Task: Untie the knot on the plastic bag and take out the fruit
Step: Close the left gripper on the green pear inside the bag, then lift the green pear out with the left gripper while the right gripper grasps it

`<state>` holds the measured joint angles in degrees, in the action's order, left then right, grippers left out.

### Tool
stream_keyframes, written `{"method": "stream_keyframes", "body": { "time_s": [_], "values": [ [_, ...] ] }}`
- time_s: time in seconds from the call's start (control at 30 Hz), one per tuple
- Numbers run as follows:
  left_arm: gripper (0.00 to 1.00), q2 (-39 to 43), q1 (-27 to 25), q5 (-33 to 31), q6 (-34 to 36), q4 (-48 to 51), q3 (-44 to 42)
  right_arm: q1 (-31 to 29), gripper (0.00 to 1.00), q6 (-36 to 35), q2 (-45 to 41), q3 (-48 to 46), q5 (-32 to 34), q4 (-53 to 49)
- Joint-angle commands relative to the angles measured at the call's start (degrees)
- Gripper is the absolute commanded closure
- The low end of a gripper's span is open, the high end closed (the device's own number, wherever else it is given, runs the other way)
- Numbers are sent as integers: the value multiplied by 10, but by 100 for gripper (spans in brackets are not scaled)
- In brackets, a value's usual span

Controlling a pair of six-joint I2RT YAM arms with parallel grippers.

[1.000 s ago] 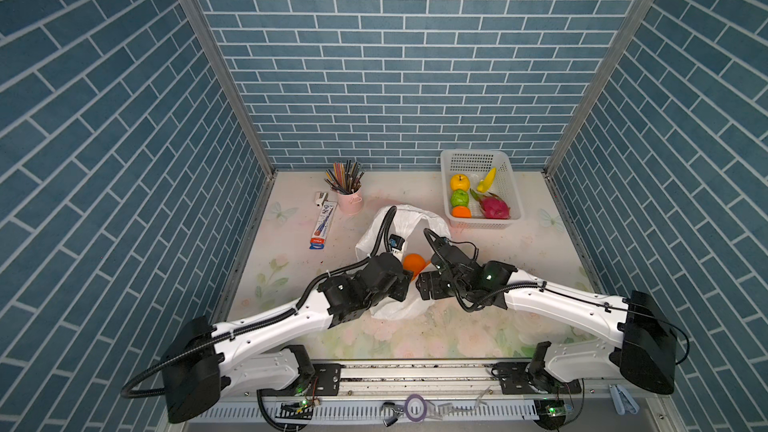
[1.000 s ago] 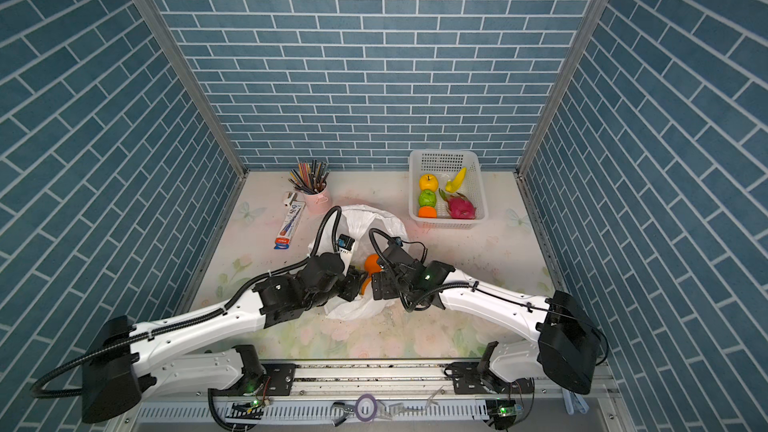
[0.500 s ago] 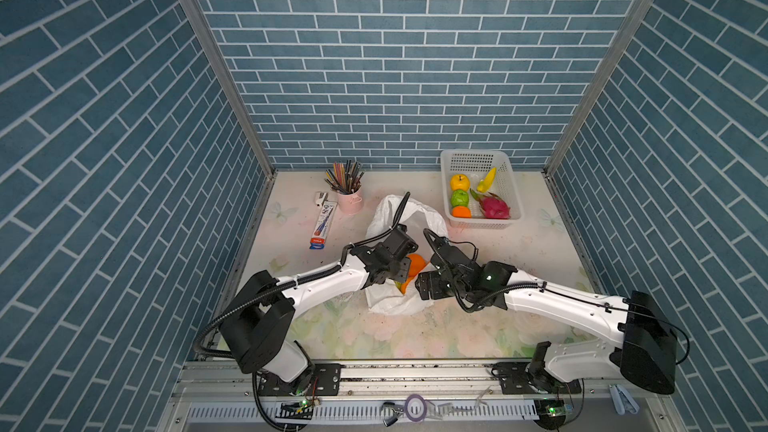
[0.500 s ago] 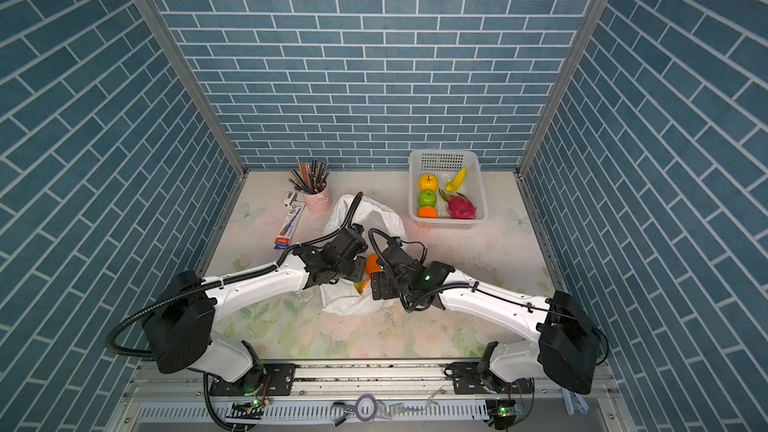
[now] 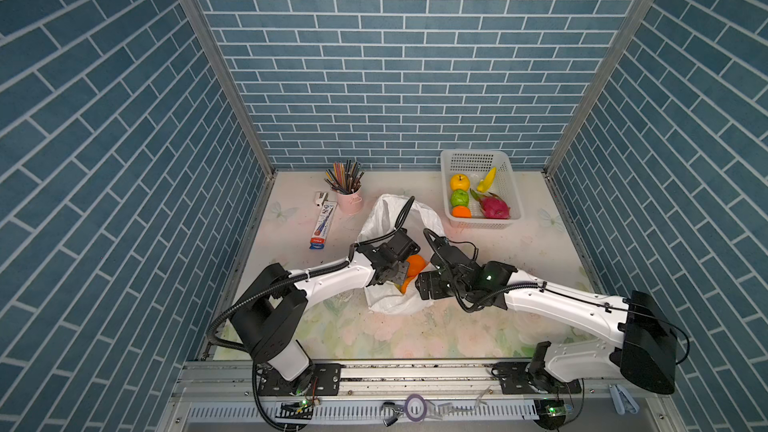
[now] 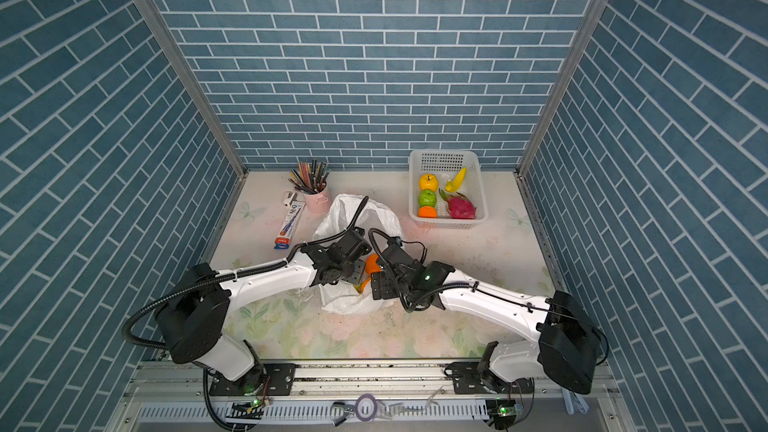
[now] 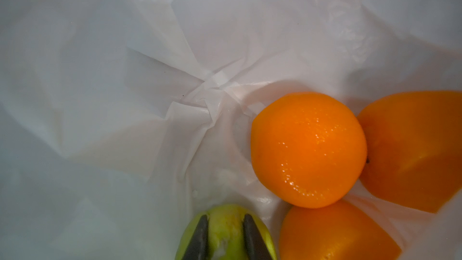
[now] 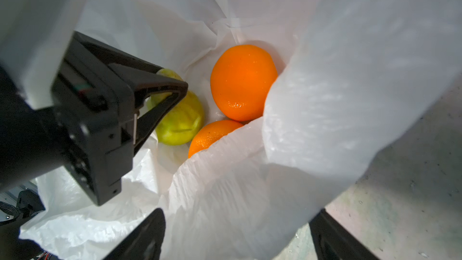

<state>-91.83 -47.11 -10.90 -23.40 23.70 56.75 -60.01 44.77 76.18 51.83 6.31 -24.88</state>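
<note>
My work cell is closed on three sides. The back wall (image 5: pixel 395 56) ahead of me, the left side wall (image 5: pixel 104 139) and the right side wall (image 5: pixel 685 139) all carry blue-grey brick pattern with pale joints. A bare metal corner post (image 5: pixel 216 64) joins back and left walls; a second post (image 5: pixel 602 64) joins back and right. My tabletop (image 5: pixel 415 334) is pale, printed with faded pink flowers, green leaves and a butterfly (image 5: pixel 282 213). Light falls soft and even across walls and tabletop.
</note>
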Motion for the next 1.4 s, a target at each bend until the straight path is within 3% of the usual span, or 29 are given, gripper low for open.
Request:
{"method": "stream_keyframes", "body": {
  "time_s": [0.0, 0.43, 0.77, 0.93, 1.1, 1.37],
  "values": [
    [84, 12, 4, 4, -6, 4, -3, -5, 9, 11, -5, 15, 17, -10],
    [87, 117, 12, 40, 4, -60, -32, -4, 2, 28, -60, 38, 73, 14],
    [88, 236, 33, 57, 23, -152, -69, -1, 2, 14, -132, 34, 79, 108],
    [89, 281, 57, 91, 3, -172, -62, 0, 2, -59, -183, -1, 81, 204],
    [89, 310, 80, 151, -37, -194, -44, 0, 3, -190, -220, -62, 55, 362],
    [88, 292, 101, 252, -93, -171, 27, 0, 2, -379, -183, -113, -28, 547]
  ]
}}
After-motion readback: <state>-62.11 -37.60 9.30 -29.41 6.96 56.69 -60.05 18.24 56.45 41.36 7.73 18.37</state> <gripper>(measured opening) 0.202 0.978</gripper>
